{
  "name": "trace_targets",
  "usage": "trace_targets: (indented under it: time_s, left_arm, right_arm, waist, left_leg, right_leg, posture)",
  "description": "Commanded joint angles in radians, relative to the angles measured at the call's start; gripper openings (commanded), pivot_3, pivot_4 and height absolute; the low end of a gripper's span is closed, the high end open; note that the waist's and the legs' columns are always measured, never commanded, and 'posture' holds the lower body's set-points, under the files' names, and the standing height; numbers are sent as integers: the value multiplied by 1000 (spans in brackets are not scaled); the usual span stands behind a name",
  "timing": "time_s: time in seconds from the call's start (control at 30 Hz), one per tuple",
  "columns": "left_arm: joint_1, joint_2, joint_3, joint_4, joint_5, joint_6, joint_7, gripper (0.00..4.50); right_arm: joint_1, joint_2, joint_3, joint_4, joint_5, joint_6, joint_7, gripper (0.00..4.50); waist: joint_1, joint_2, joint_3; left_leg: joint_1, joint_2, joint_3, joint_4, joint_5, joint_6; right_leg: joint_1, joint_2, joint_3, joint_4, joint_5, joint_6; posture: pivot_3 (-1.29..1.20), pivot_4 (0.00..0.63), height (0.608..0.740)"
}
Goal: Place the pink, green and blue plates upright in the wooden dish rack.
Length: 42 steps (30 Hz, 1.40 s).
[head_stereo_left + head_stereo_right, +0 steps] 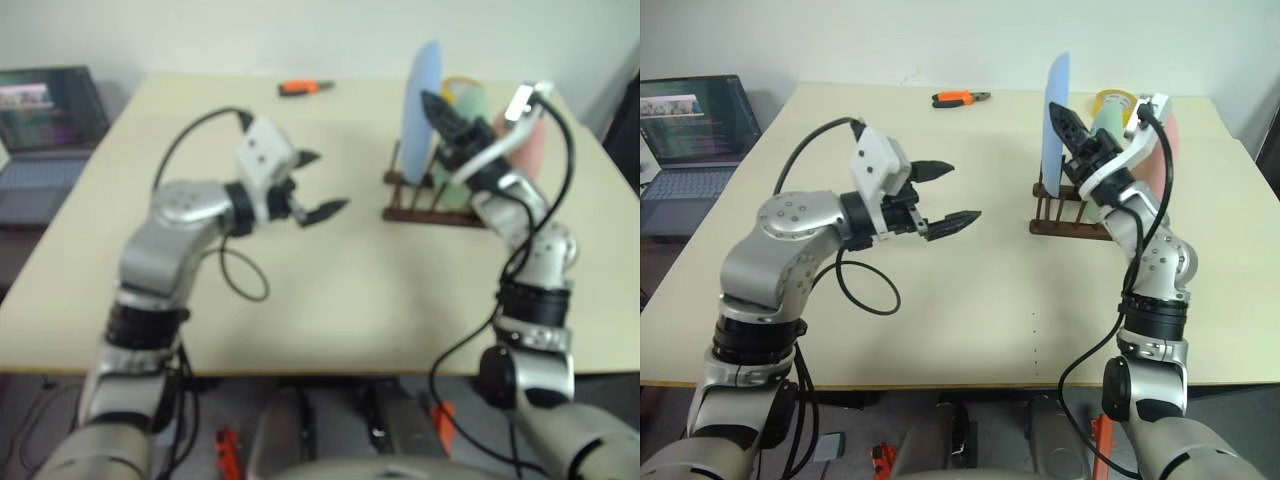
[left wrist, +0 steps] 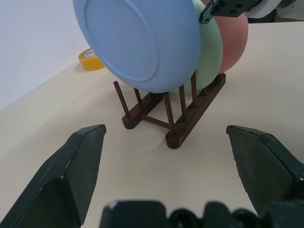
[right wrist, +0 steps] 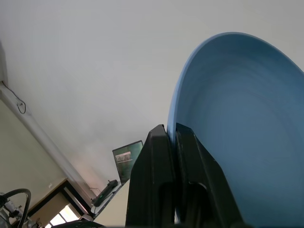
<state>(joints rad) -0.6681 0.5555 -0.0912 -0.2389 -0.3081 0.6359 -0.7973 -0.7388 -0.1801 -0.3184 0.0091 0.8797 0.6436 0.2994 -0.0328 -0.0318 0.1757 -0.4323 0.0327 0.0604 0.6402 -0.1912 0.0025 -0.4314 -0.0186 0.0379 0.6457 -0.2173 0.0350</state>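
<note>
Right gripper (image 1: 1068, 125) pinches the blue plate's (image 1: 1055, 115) rim in the rack (image 1: 1065, 222); left gripper (image 1: 946, 195) spread over bare table (image 1: 970, 300).

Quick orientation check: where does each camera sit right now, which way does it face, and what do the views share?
Head stereo pair: on the head, looking forward and down over the table; both arms show.
Left wrist: behind the open left gripper, facing the wooden dish rack with the blue plate, green plate and pink plate.
Right wrist: behind the right gripper, pinching the blue plate's rim, facing roughly level across the table.
Shared: the blue plate.
</note>
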Motion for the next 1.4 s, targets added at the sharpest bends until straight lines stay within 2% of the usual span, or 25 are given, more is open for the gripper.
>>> trace_targets:
  time_s: [0.03,0.87,0.97,1.2,1.4]
  left_arm:
    - [-6,12,6,-42,-3,-8,2,4500]
    - [-20,8,-14,-34,-2,-14,-4,4500]
    - [-20,8,-14,-34,-2,-15,-5,4500]
    - [-19,9,-15,-34,-1,-15,-6,4500]
    - [-18,9,-17,-35,0,-14,-5,4500]
  right_arm:
    - [-12,-4,0,-1,-10,-20,0,7]
    - [2,-22,12,69,-76,-14,-10,7]
    - [4,-19,19,77,-94,-20,-12,616]
    - [3,-15,28,87,-126,-30,-11,3006]
    - [-1,-20,34,82,-153,-36,-3,3006]
  waist:
    - [0,0,0]
    - [0,0,0]
    - [0,0,0]
    - [0,0,0]
    - [0,0,0]
  left_leg:
    - [0,0,0,0,0,0]
    - [0,0,0,0,0,0]
    - [0,0,0,0,0,0]
    - [0,0,0,0,0,0]
    - [0,0,0,-1,0,0]
  right_leg:
    - [0,0,0,0,0,0]
    - [0,0,0,0,-1,-1]
    - [0,0,0,0,-1,-1]
    - [0,0,1,0,-1,-1]
    - [0,0,0,0,0,-1]
  posture:
    - [0,150,740]
    - [0,150,740]
    - [0,150,740]
    - [0,150,740]
    - [0,150,740]
